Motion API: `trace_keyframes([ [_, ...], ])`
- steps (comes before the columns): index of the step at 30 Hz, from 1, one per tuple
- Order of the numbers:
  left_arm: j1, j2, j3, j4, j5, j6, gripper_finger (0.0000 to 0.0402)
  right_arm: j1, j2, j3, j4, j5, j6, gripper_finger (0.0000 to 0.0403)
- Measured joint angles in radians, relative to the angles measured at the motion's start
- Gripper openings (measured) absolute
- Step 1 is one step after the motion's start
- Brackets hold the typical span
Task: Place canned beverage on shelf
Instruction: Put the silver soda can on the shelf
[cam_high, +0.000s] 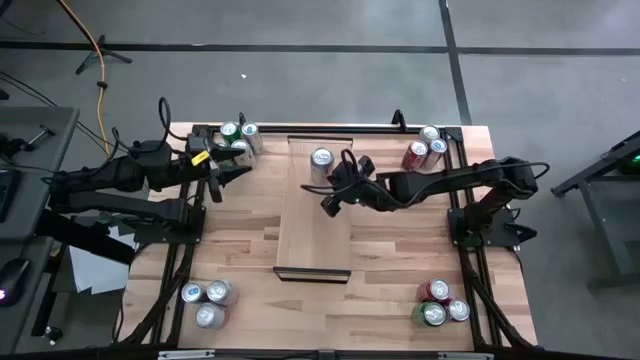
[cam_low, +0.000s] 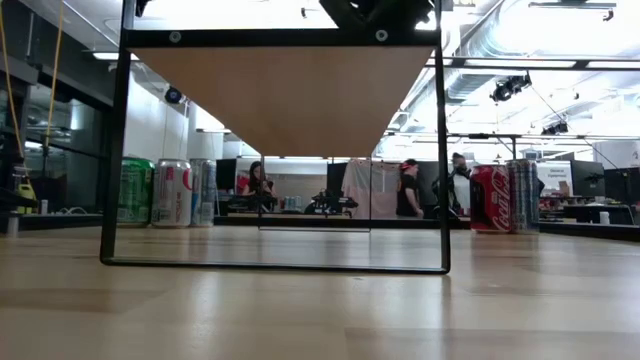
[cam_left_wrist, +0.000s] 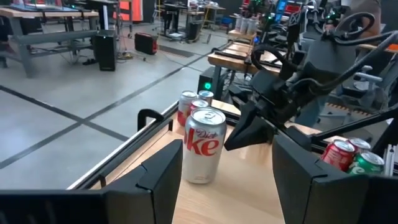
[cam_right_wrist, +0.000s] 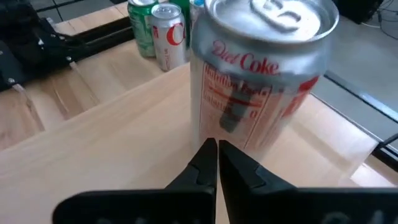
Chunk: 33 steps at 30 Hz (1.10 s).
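1. Silver and red, the Diet Coke can (cam_high: 321, 158) stands upright on the shelf (cam_high: 314, 235), toward its far end and clear of the edges; we judge it still has to go a little farther that way, leaving most of the board bare for more.
2. Our right end effector (cam_high: 331, 187) hangs just beside the can, not touching it, with its fingers (cam_right_wrist: 214, 163) pressed together and holding nothing. In the right wrist view the closed tips point straight at the can's label, so we read this as a release already made, the arm low and close to the can.
3. Our left end effector (cam_high: 224, 172) waits near the far-left corner of the counter (cam_high: 400, 260), its fingers (cam_left_wrist: 163, 171) spread apart and empty. It faces across the shelf, so the can shows framed between them in the left wrist view, though well apart from them.
4. Spare cans are grouped at the counter's four corners, such as the far-left cluster (cam_high: 240, 138) beside our left arm and the far-right cluster (cam_high: 427, 148); keeping them at the corners leaves the middle free for both arms to reach the shelf.
5. We judge this placement not yet done; the next step is the closed right tips pushing the can on toward the shelf's far end.
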Motion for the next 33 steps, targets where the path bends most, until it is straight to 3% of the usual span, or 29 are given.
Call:
trace_keyframes([
  [22,0.000,0.040,0.000,0.001,-0.002,-0.002,0.0179,-0.144,0.001,0.000,0.153,-0.148,-0.126,0.0000],
  [33,0.000,0.095,0.000,0.002,-0.002,-0.002,0.0179,-0.173,0.060,0.000,0.255,-0.225,-0.222,0.0000],
])
